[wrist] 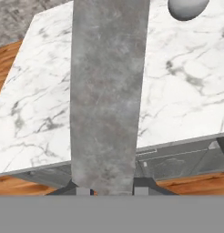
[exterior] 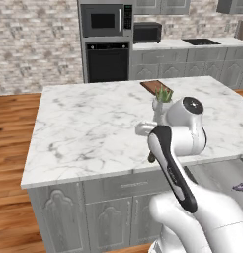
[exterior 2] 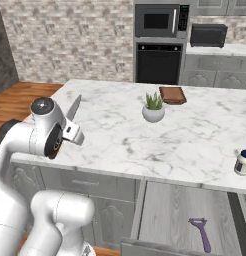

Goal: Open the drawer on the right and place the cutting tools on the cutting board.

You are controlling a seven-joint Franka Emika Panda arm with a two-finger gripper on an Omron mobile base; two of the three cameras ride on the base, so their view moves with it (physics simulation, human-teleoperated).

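Note:
My gripper (exterior 2: 74, 132) is shut on the knife and hovers above the island's near left edge. The grey blade (exterior 2: 74, 107) points up and away from the hand. In the hand view the blade (wrist: 107, 91) rises broad between my gripper's (wrist: 111, 186) dark fingertips; the handle is hidden. The drawer (exterior 2: 165, 215) stands open below the counter on the right, and the purple peeler (exterior 2: 200, 234) lies inside it; the peeler (exterior: 240, 187) also shows at the right edge of the left base view. The reddish-brown cutting board (exterior 2: 172, 95) (exterior: 154, 86) lies at the far side of the island, apart from the gripper.
A small potted plant (exterior 2: 153, 109) (exterior: 162, 105) stands on the marble counter (exterior 2: 110, 135) just in front of the cutting board. A white jar with a dark lid (exterior 2: 242, 162) sits near the front right edge. An oven and microwave stack (exterior 2: 159, 45) stands against the back wall.

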